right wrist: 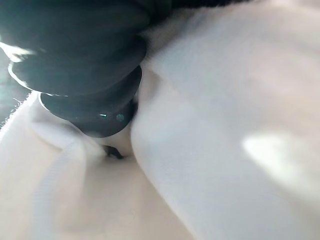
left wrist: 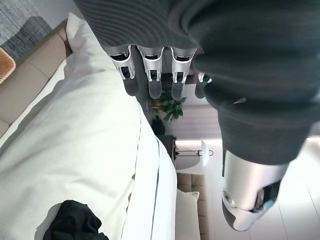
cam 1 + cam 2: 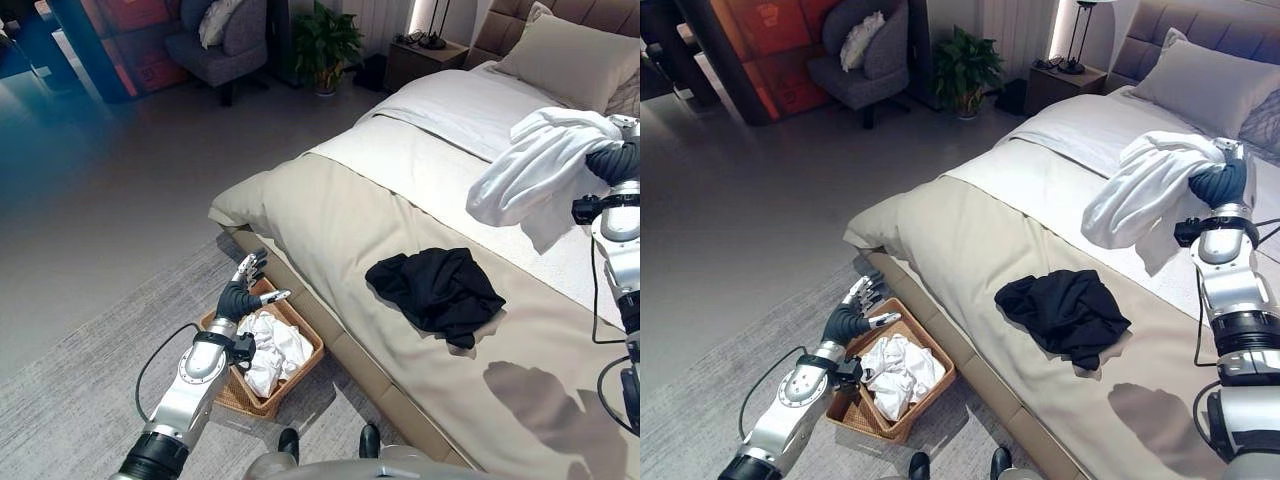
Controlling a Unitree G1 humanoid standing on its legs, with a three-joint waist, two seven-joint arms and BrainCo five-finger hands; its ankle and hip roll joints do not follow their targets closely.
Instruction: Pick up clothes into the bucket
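Note:
A white garment (image 3: 535, 165) hangs in the air above the bed (image 3: 340, 220), bunched around my right hand (image 3: 1218, 184), which is shut on it; in the right wrist view the white cloth (image 1: 225, 100) wraps the hand. A black garment (image 3: 440, 288) lies crumpled on the beige bedspread, nearer the bed's foot. On the floor beside the bed stands a woven basket (image 3: 308, 335) with white clothes (image 3: 272, 350) in it. My left hand (image 3: 238, 298) hovers open just above the basket's far corner, with its fingers (image 2: 155, 75) straight and nothing in them.
The basket stands on a grey rug (image 3: 90, 400) tight against the bed's side. At the back are a grey armchair (image 3: 225, 40), a potted plant (image 3: 325, 45) and a nightstand (image 3: 425, 55) with a lamp. Pillows lie at the bed's head.

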